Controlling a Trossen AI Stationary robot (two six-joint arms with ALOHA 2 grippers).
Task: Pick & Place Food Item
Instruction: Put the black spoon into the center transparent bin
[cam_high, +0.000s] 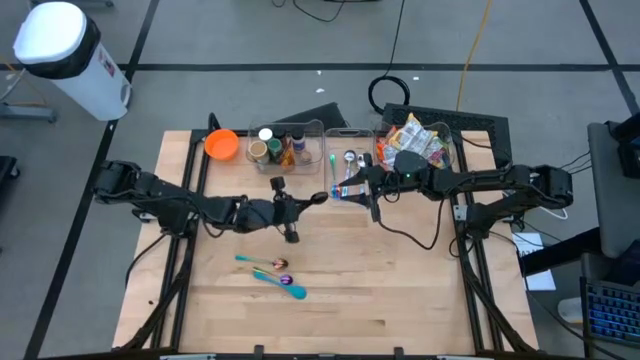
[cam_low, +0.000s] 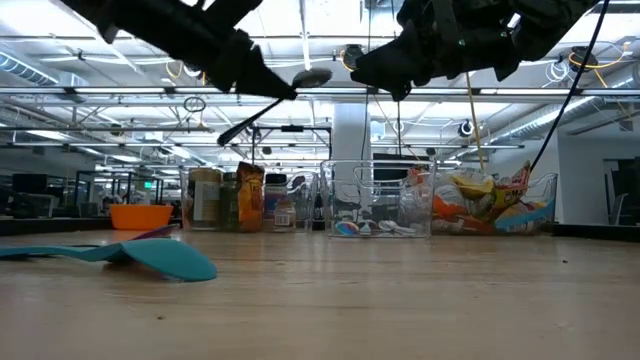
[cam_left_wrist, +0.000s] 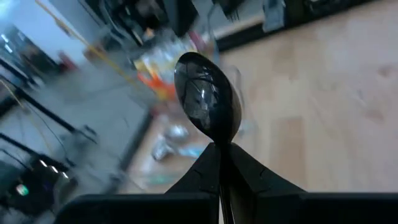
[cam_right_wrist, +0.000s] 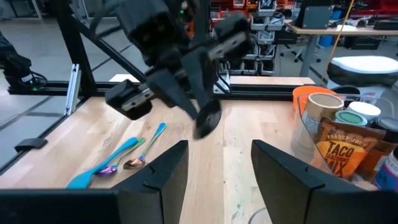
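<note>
The surface (cam_high: 400, 290) is showing pale, light-brown wood grain. Near its middle, a teal spatula (cam_high: 280, 282) is lying beside a purple-tinted spoon (cam_high: 275, 264) and a green-handled one (cam_high: 250, 259). An orange bowl (cam_high: 221, 144) is glowing at the far edge, next to brown and green jars (cam_high: 262, 150) in a clear bin. A glossy black spoon (cam_left_wrist: 206, 93) is gleaming between the black fingers of the left pincer (cam_left_wrist: 221, 163). The snack packets (cam_high: 415, 140) are showing orange, red and yellow.

"TRADER JOE'S TACO" (brown pouch (cam_right_wrist: 346, 155))
</note>
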